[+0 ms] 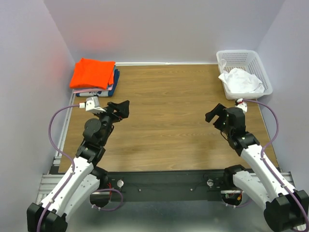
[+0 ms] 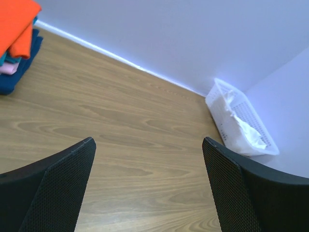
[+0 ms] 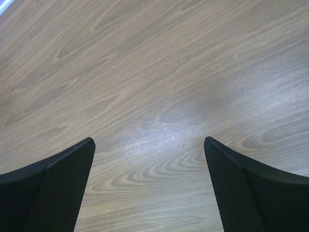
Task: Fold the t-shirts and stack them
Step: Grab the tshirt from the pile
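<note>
- The left gripper (image 1: 120,110) has its jaws spread wide and holds nothing. Its wrist view shows only bare wood between its 2 black fingers (image 2: 53,193).
- It hangs over the left part of the wooden table (image 1: 164,125), near the pile of folded clothes and on that pile's near side, apart from it.
- The right gripper (image 1: 215,113) is also wide open and empty, with plain wood grain between its 2 textured pads (image 3: 53,193).
- It hangs over the right part of the table, near the near end of the basket (image 1: 241,53) but not touching it.
- The orange t-shirt (image 1: 92,72) lies folded on top of the pile in the far left corner, close to the walls (image 1: 164,29).
- The dark blue t-shirt (image 1: 114,80) lies folded beneath the orange one, with its edge showing on the right side of the pile.
- The left wrist view shows thin teal and pale pink layers between those 2 shirts, too small to identify.
- The white t-shirt (image 1: 241,81) sits crumpled and unfolded in the near half of the white mesh basket, which stands in the far right corner.
- The middle of the table lies between the 2 grippers, which are well apart from each other.
- A purple cable (image 1: 53,123) loops along each arm.
</note>
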You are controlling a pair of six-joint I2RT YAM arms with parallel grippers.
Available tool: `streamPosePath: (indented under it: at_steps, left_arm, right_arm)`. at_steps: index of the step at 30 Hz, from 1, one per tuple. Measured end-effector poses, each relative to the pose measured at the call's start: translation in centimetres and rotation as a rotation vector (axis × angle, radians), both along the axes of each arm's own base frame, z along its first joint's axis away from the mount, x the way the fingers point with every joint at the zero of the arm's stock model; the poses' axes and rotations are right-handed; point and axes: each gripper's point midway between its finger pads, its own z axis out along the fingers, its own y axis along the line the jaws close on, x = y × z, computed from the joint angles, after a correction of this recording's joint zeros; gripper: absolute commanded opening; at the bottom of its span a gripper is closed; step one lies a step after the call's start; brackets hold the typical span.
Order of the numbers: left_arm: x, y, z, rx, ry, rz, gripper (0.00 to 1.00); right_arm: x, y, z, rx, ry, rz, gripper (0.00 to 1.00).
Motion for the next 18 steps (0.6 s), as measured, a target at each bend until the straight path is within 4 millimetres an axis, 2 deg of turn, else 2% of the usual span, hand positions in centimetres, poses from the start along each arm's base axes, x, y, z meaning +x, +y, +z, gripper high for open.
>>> streamPosePath:
  at_steps: [5, 9, 12, 14, 15, 17, 18]
  left_arm:
    - [1.0, 0.4, -2.7, 0.024, 0.090, 0.045, 0.98]
    - [1.5, 0.2, -3.8, 0.047, 0.133, 0.047, 0.98]
    - [1.6, 0.2, -3.8, 0.050, 0.132, 0.047, 0.98]
    - [1.5, 0.3, -3.7, 0.058, 0.126, 0.046, 0.98]
    - [1.5, 0.3, -3.6, 0.061, 0.124, 0.046, 0.98]
    - [1.4, 0.2, -3.1, 0.066, 0.104, 0.038, 0.98]
    - [1.3, 0.2, -2.7, 0.067, 0.089, 0.035, 0.98]
  right_arm:
    - [0.7, -0.5, 0.7, -0.001, -0.010, -0.048, 1.00]
    - [2.9, -1.4, 2.3, -0.024, -0.017, -0.125, 1.00]
    - [6.4, -2.5, 4.4, -0.083, -0.025, -0.218, 1.00]
    - [9.7, -2.9, 6.0, -0.125, -0.039, -0.267, 1.00]
    - [10.8, -3.3, 6.4, -0.140, -0.043, -0.283, 1.00]
    - [14.6, -3.9, 7.3, -0.150, -0.044, -0.304, 1.00]
    - [15.9, -4.4, 7.5, -0.150, -0.045, -0.316, 1.00]
